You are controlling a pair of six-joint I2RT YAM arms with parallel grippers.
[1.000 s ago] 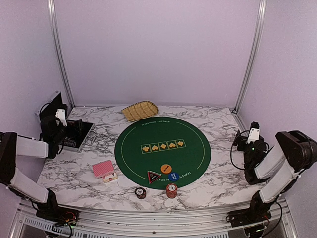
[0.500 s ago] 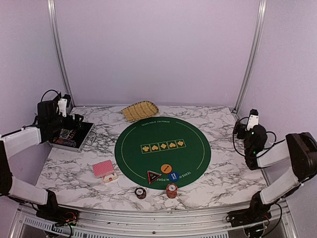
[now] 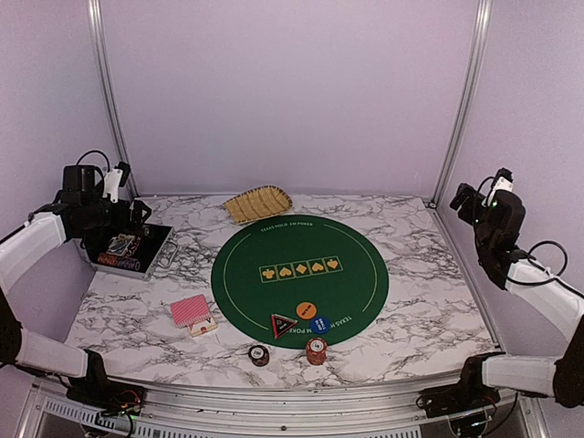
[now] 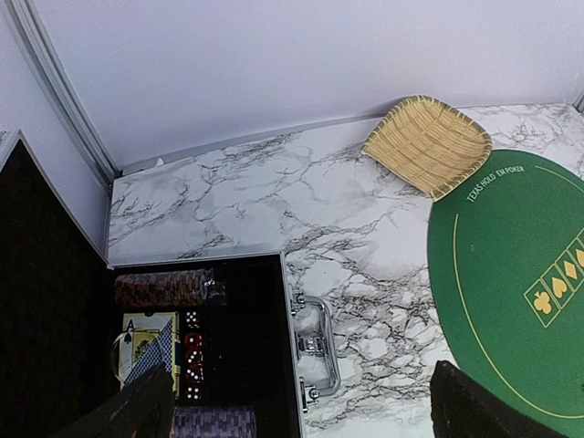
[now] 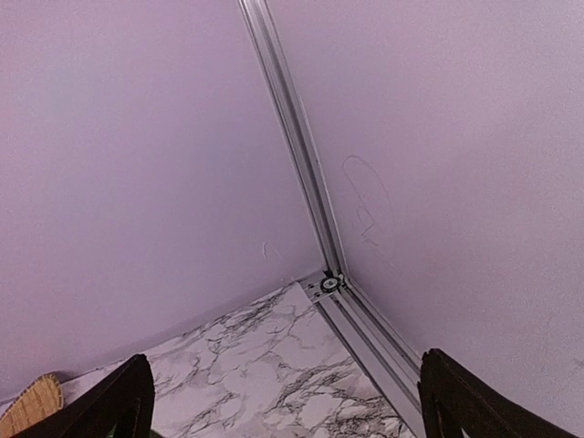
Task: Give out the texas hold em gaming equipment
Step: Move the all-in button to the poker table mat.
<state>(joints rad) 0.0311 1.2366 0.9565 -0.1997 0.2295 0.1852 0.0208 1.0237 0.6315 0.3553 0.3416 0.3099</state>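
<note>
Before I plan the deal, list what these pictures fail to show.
Top view: red chip stack and dark chip stack at the near edge, too small to count.
Top view: lettering on the blue button and orange button, too small to read.
Left wrist: black case contents, dark and cut off by the bottom edge.
Right wrist: aimed at the wall corner; no gaming pieces in frame.

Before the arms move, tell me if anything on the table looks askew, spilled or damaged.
Nothing looks spilled or broken. The red cards lie skewed on the marble table, off the green mat. The black case sits open at the left, chips and dice inside.
</note>
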